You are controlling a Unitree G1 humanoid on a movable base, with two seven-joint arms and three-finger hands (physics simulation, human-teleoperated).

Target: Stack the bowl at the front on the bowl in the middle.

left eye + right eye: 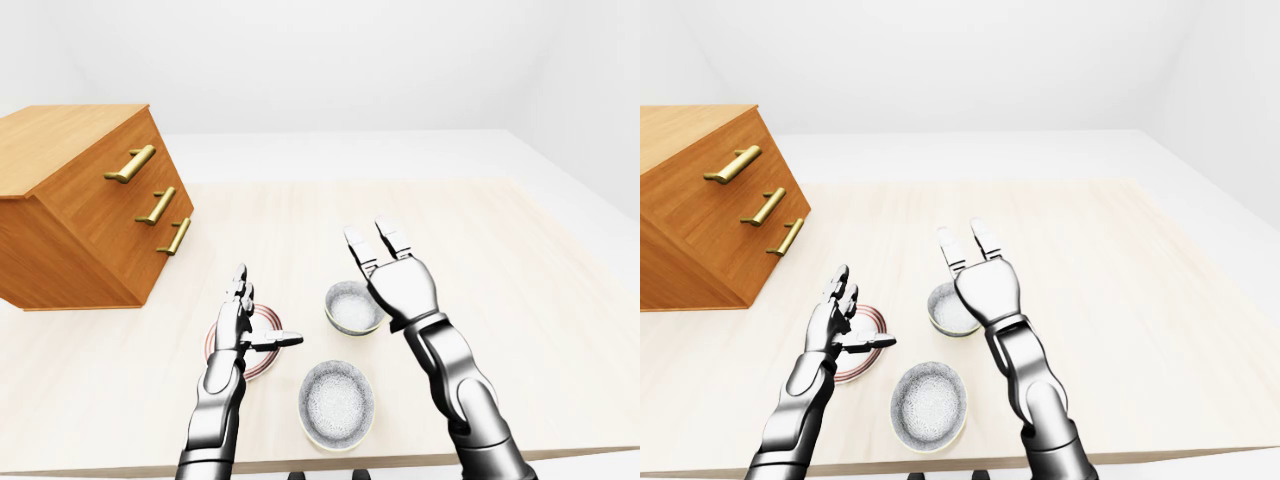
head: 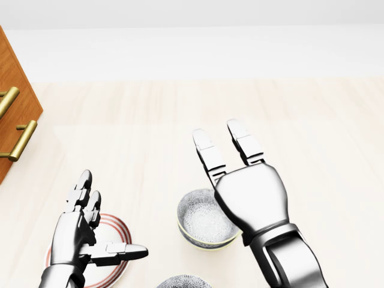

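The front bowl is stacked on the middle bowl, as I read it. Another bowl [image 1: 337, 402] sits on the tabletop [image 1: 500, 280] at the bottom centre of the left-eye view, upright and empty. No hand is on it. The middle bowl [image 1: 350, 307] stands just above it in that view, clearly apart from it and holding the front bowl.

My right hand [image 2: 249, 195] hangs at the right rim of the middle bowl and covers part of that rim in the head view. Its fingers [image 2: 207, 153] are straight and spread, pointing toward the top of the frame, and they hold nothing. I cannot tell whether the palm touches the rim or only floats above it.

My left hand [image 2: 78, 234] is at the lower left over a red-ringed dish [image 2: 117, 231]. Its fingers are open, the thumb sticks out to the right, and it is empty too. The dresser [image 1: 80, 200] in the upper left stands well apart from all of this.

So the stacking is done. No hand has to fetch the front bowl. That bowl is already set inside the middle bowl. My right hand has let go of the moved bowl and is drawing away from the stack. I judge it must only draw clear of the stack, and take care not to nudge the middle bowl on the way.
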